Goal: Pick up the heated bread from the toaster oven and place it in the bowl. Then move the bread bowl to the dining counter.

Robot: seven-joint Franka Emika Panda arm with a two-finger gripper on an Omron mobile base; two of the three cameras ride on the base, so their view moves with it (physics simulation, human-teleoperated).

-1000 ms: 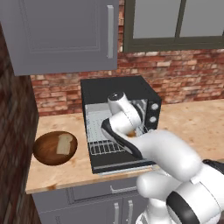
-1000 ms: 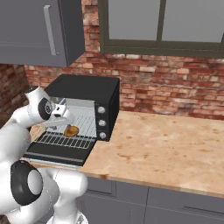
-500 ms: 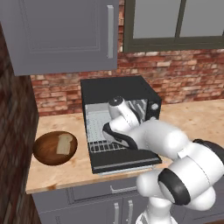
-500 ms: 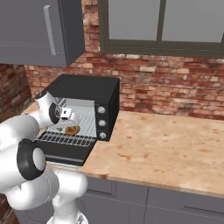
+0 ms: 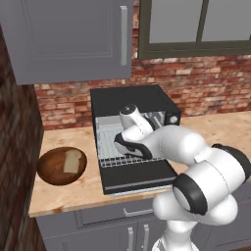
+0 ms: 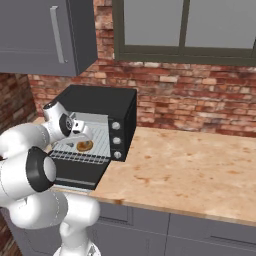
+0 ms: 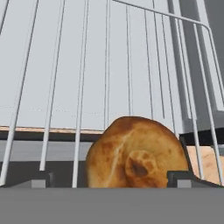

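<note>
a small golden bun (image 7: 138,157) lies on the wire rack (image 7: 109,65) inside the toaster oven (image 6: 100,125); the gripper (image 7: 109,178) is wide open, holding nothing, its fingertips either side of the bun. the bun looks light and soft, so pinch its rim gently

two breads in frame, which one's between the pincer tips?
The round golden-brown bun on the wire rack inside the toaster oven. The other bread, a pale flat slice, lies in the wooden bowl, left of the oven.
</note>
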